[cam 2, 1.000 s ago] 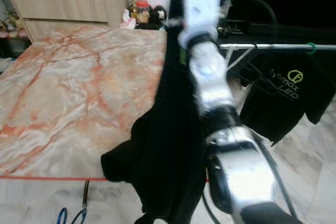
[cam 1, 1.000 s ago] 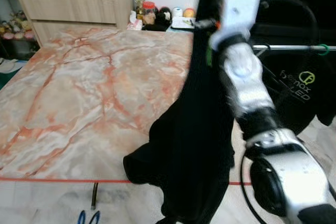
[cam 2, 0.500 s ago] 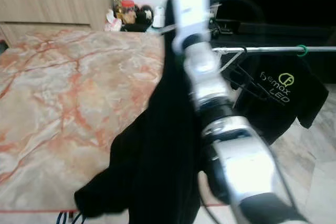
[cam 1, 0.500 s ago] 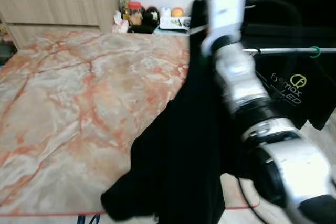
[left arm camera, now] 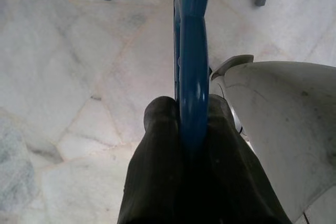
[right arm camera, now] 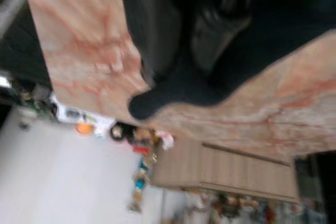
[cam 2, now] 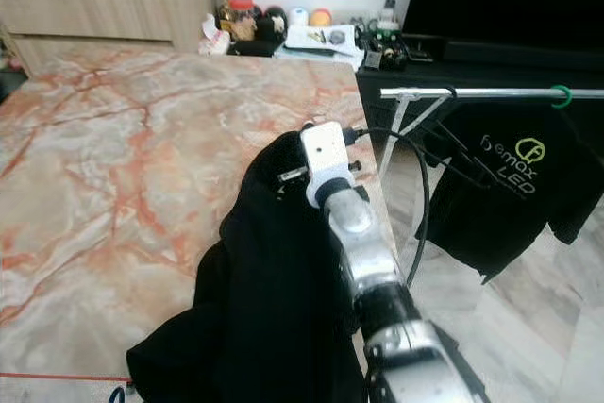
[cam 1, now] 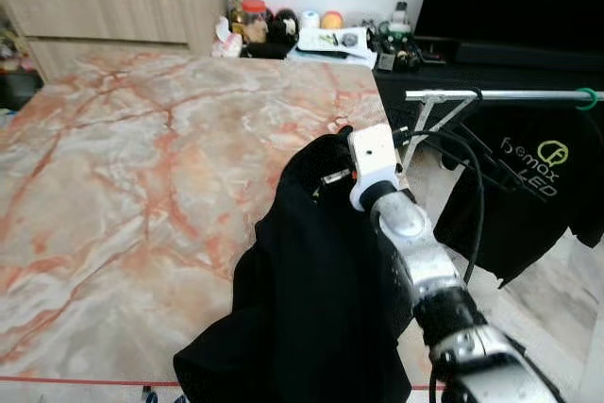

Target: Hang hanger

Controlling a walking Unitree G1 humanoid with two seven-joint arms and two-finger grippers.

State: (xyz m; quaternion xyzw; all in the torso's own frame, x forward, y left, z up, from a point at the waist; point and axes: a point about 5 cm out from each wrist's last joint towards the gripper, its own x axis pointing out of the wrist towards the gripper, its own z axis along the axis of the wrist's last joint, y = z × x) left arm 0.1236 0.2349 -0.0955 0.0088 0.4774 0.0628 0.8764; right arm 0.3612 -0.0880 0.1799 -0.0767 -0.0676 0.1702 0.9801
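The right arm rises from the lower right of the head views, its silver segments angling up and leftward to a white wrist block near frame centre, a black cable looping off its right side. The right gripper (cam 1: 326,172) is buried in the top of a black garment (cam 1: 311,309); in the right wrist view the dark fingers (right arm camera: 210,30) sit in folds of the same cloth, and I cannot tell how far apart they stand, nor whether they have hold of a hanger under the fabric — a short pale bar shows at the cloth's top beside the wrist. The garment drapes down from the gripper in a broad, crumpled mass, spreading to the lower centre of the frame, its lower left corner lying over the near edge of the marble table (cam 1: 123,167). That table, pinkish with orange veining, fills the left and centre of the head views. To the right, in the upper right of the frame, a metal rail (cam 1: 510,95) runs level, with a green hook (cam 1: 587,97) at its far end and a black t-shirt (cam 1: 528,186) with a yellow-green logo hanging from it, well apart from the gripper. In the left wrist view the left gripper (left arm camera: 189,119) points down at a pale tiled floor — its two black fingers are pressed tight on either side of a blue hanger (left arm camera: 191,51), which runs straight out from between them.
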